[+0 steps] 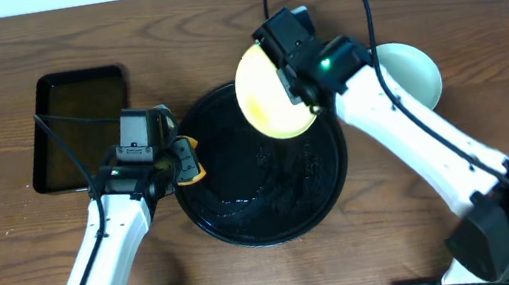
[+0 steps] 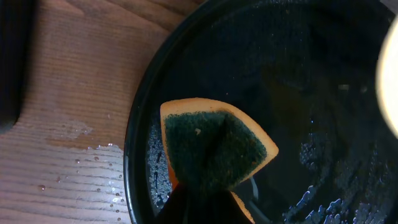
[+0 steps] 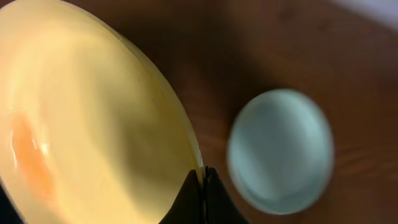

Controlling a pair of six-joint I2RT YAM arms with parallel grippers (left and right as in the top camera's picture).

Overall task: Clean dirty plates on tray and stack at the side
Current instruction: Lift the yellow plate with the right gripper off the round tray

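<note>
The pale yellow plate (image 1: 266, 100) hangs tilted above the far edge of the round black tray (image 1: 245, 215), and my right gripper (image 1: 294, 84) is shut on its rim. In the right wrist view the plate (image 3: 93, 106) shows an orange smear on its left part, with the gripper (image 3: 204, 177) pinching its edge. A mint plate (image 1: 418, 72) sits on the table to the right, also visible below the right wrist (image 3: 280, 149). My left gripper (image 1: 175, 162) is shut on an orange sponge with a green scouring face (image 2: 214, 146), over the tray's wet left side (image 2: 298, 74).
A smaller rectangular black tray (image 1: 81, 128) lies at the far left, with a cable across it. Water drops sit on the wood beside the round tray's left rim (image 2: 93, 168). The right arm's base (image 1: 500, 227) stands at the near right.
</note>
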